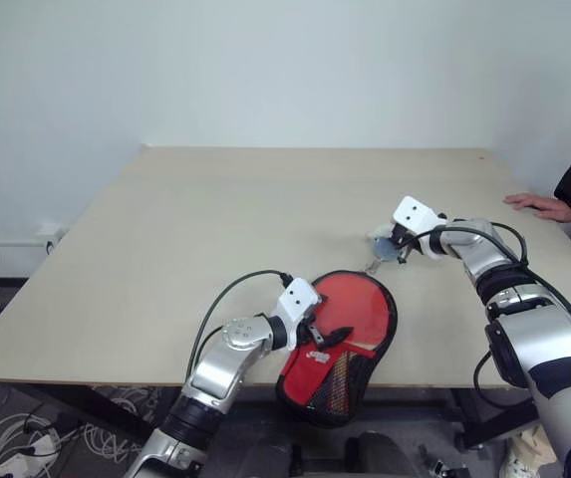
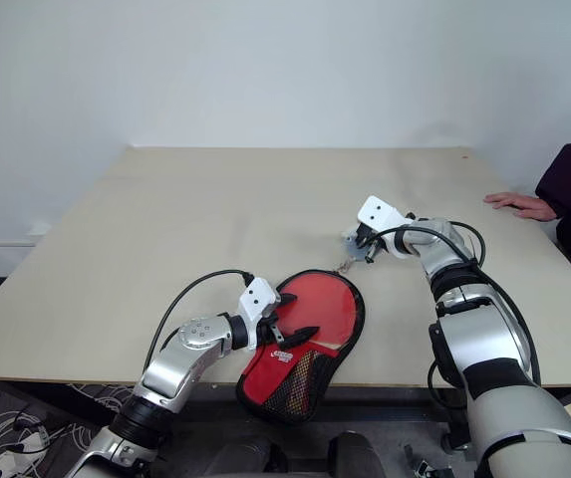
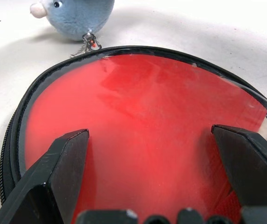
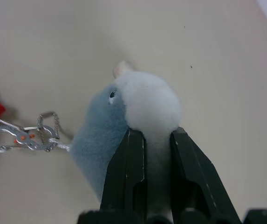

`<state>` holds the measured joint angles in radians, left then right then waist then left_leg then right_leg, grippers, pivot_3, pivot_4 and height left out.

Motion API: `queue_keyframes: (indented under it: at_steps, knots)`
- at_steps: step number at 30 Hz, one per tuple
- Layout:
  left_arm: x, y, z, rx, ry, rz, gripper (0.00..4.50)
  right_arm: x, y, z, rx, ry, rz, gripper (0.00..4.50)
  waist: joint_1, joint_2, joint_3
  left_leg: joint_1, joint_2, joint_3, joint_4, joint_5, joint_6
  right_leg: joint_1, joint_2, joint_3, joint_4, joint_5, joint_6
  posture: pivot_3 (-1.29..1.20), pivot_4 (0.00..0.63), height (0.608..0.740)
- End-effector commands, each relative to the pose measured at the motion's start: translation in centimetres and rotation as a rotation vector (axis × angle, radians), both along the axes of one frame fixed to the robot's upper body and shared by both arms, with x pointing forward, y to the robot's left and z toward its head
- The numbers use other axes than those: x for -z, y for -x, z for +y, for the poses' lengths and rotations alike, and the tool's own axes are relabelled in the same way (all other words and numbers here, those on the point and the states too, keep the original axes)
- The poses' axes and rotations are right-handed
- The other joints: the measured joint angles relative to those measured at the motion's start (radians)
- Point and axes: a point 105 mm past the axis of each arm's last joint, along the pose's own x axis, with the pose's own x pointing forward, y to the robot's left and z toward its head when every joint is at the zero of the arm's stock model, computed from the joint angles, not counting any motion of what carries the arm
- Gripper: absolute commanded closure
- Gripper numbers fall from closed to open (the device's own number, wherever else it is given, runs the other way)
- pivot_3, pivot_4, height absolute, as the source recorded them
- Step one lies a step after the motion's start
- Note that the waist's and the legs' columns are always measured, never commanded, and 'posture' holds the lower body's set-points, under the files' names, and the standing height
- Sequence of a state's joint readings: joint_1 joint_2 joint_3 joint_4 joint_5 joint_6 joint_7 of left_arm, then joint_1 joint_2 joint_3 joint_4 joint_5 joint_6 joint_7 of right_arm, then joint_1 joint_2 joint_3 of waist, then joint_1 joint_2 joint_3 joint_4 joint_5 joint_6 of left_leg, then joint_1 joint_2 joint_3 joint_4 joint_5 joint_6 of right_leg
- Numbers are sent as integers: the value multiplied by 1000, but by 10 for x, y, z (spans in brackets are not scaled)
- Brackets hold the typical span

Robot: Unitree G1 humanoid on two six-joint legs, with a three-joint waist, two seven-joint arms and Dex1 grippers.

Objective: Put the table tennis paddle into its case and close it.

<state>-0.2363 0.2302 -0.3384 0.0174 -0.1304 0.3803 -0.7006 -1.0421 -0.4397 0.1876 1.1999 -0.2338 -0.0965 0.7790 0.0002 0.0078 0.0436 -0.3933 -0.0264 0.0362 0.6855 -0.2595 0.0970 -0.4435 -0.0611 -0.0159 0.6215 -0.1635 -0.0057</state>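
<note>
Paddle (image 3: 138,135) placement is done: the red rubber face is lying inside the case (image 1: 337,349), which is sitting at the near edge of the table (image 1: 215,219), its mesh-panel end overhanging that edge. The black zip rim is standing open around the round end; the handle is hidden under the flap.

The left gripper (image 1: 317,331) is hovering over the case with its fingers (image 3: 54,172) spread wide, one on each side of the rubber face and gripping nothing. Whether they are pressing on the case cannot be told.

The right gripper (image 1: 402,249) is pinching a small grey-blue plush mouse charm (image 4: 124,130), its fingers (image 4: 124,177) nearly closed on the fuzzy body. The charm is hanging by a short chain and a metal clasp (image 4: 12,138) from the zip pull at the far rim of the case.

Risks, as judged from this state:
- The plush is soft and the chain is loose, so a pull is likely transmitting poorly to the slider; the fingers may be slipping off the fur.
- With the left gripper open, the case is unrestrained; a sideways pull may be dragging the whole case instead of running the zip.
- Because the case is overhanging the edge, any drag toward the robot may be tipping it off the table.
- A person's hand (image 1: 539,205) is resting on the table's far right, near the right arm's sweep.
</note>
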Motion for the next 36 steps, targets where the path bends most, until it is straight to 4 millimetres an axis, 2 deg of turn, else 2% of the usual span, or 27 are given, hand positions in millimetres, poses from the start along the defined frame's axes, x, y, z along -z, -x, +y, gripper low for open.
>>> queue_keyframes:
  at_steps: [1,6,22,30,36]
  knots:
    - [19,7,1,14,-43,67,0,-33,-4,-1,-16,-104,-57,4085,0,0,0,0,0,1,0,0,0,0,-2,0,0,0,0,0,0,729]
    - [20,10,0,49,-53,79,0,-43,0,10,-69,-179,-54,4085,-1,0,0,0,0,2,0,0,0,0,-6,-2,0,0,0,0,0,729]
    - [14,-3,1,73,-131,71,0,-41,7,17,-110,-201,-35,4085,0,0,0,0,0,3,-1,0,0,-1,-8,-3,0,0,1,0,0,729]
    - [16,-2,1,71,-130,84,0,-42,3,3,-55,-159,-72,4085,0,0,0,0,0,3,-1,0,0,-1,-8,-3,0,0,1,0,0,729]
    - [17,-1,0,76,-128,86,0,-37,4,-16,-41,-67,-76,4085,1,0,0,0,0,3,-1,0,0,-1,-8,-3,0,0,1,0,0,729]
